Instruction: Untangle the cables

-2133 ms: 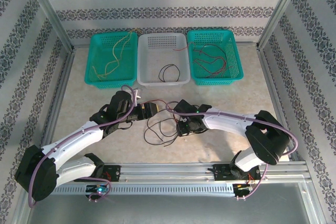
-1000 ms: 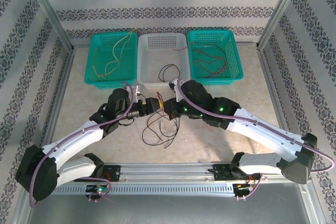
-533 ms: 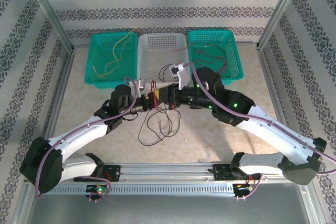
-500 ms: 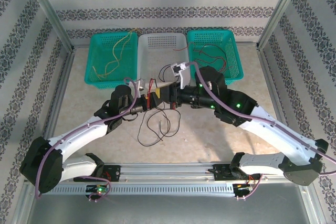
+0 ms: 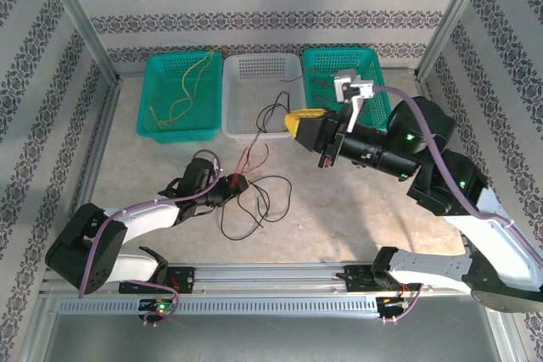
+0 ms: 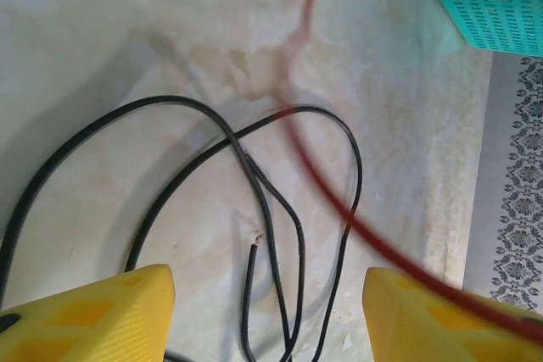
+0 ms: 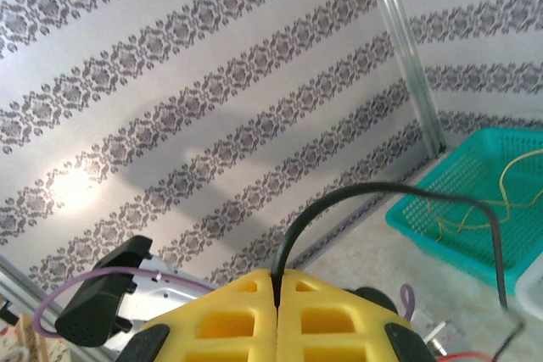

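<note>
Clamping black cable (image 7: 386,189) in right pincer (image 7: 277,277), left pincer (image 6: 267,315) agape

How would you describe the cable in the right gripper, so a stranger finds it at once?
Find the right arm, raised above the table before the baskets. Its yellow right gripper is shut on a black cable arching out between the pads. Other cables lie on the table or in baskets; this one is lifted.

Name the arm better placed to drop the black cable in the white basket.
Right, likely: the right claw is shut on the black cable, raised by the white basket. The left claw is low, open.
</note>
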